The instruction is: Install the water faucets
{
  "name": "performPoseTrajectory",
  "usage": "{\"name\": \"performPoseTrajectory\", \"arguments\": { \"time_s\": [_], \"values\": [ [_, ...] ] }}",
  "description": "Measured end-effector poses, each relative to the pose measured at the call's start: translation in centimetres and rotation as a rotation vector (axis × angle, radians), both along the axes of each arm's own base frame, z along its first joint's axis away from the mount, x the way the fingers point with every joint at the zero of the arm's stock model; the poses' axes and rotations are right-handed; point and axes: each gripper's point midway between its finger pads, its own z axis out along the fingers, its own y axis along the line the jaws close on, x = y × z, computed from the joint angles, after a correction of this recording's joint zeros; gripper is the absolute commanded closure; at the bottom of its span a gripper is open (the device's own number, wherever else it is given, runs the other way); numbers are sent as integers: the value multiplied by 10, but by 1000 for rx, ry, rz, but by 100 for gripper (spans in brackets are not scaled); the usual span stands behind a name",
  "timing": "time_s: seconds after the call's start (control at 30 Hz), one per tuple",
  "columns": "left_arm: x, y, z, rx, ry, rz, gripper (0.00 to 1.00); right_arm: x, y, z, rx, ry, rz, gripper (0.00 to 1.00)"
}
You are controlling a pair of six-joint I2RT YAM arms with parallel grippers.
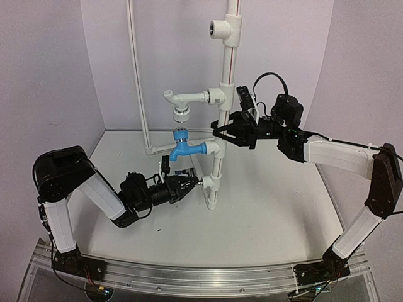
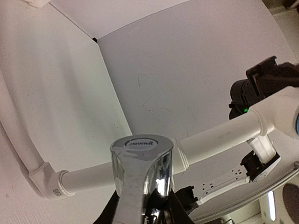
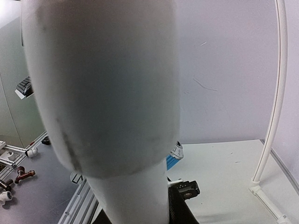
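Observation:
A shiny silver water faucet (image 2: pixel 142 172) fills the lower left wrist view, lever cap toward the camera. My left gripper (image 2: pixel 142 212) is shut on it. In the top view the left gripper (image 1: pixel 189 185) holds the faucet (image 1: pixel 200 182) right at the lowest tee (image 1: pixel 211 183) of the upright white pipe (image 1: pixel 227 69). My right gripper (image 1: pixel 221 132) is shut on that pipe just above the blue plastic tap (image 1: pixel 184 148). In the right wrist view the pipe (image 3: pixel 103 84) fills the frame between my fingers (image 3: pixel 180 210), and a bit of the blue tap (image 3: pixel 172 161) shows behind it.
A white tap (image 1: pixel 179 104) hangs from the upper tee. An open tee (image 1: pixel 225 28) sits at the pipe's top. A thin white pipe (image 1: pixel 138 75) runs up the back left wall. An aluminium rail (image 1: pixel 189 277) edges the table front.

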Motion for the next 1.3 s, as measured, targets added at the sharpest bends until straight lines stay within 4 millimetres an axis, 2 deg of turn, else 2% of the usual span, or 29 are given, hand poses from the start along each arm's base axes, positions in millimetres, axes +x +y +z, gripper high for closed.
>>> {"name": "performPoseTrajectory", "arguments": {
  "time_s": [0.3, 0.43, 0.8, 1.07, 1.3],
  "values": [
    [-2, 1, 2, 128, -310, -17, 85, 0, 0, 0, 0, 0, 0, 100],
    [-3, 1, 4, 198, -444, -11, 80, 0, 0, 0, 0, 0, -1, 100],
    [-8, 13, 2, 370, -743, 22, 71, -5, 5, 0, 1, 1, 4, 100],
    [-9, 17, 1, 435, -911, 53, 71, -3, 5, 0, 1, 2, 0, 100],
    [-5, 20, -4, 504, -1011, 81, 48, -4, 4, 0, 1, 2, 2, 100]
  ]
}}
